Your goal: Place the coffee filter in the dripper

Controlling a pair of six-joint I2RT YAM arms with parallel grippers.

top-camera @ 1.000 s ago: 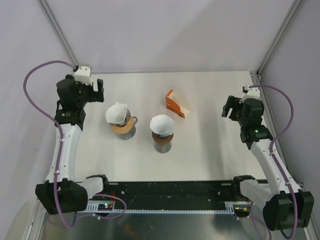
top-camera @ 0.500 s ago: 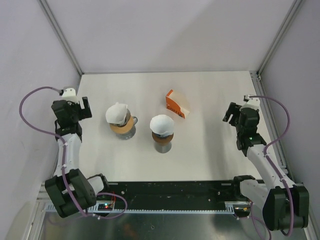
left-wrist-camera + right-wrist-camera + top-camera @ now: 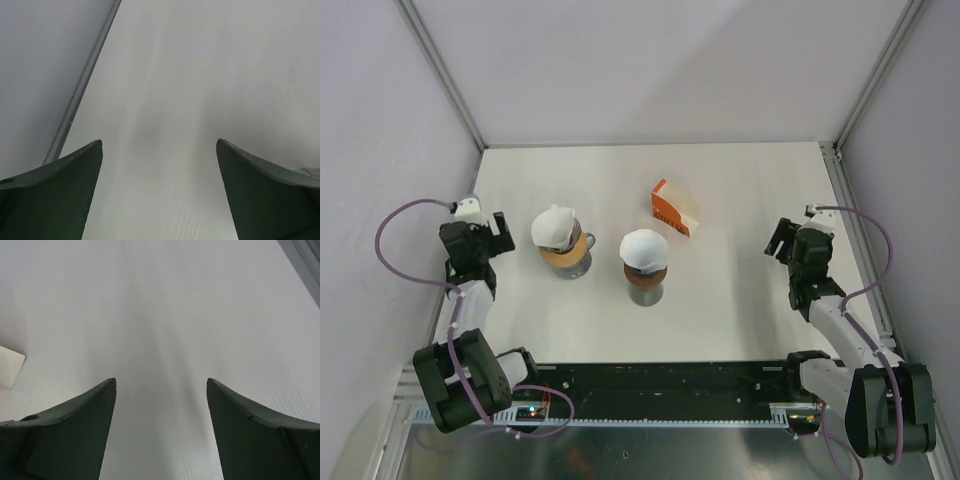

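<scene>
Jaws of left claw [image 3: 500, 226] and right claw [image 3: 779, 238] apart, empty; middle dripper [image 3: 647, 282] half hidden under white filter [image 3: 644, 247].

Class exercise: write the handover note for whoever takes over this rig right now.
Left gripper: open, empty, near the left edge of the table.
Right gripper: open, empty, near its right edge.
Things: left dripper topped by a white filter; right dripper topped by a second filter; orange box behind them.
Done: filters appear placed.
Left: confirm each is seated; the overhead view cannot tell.
</scene>
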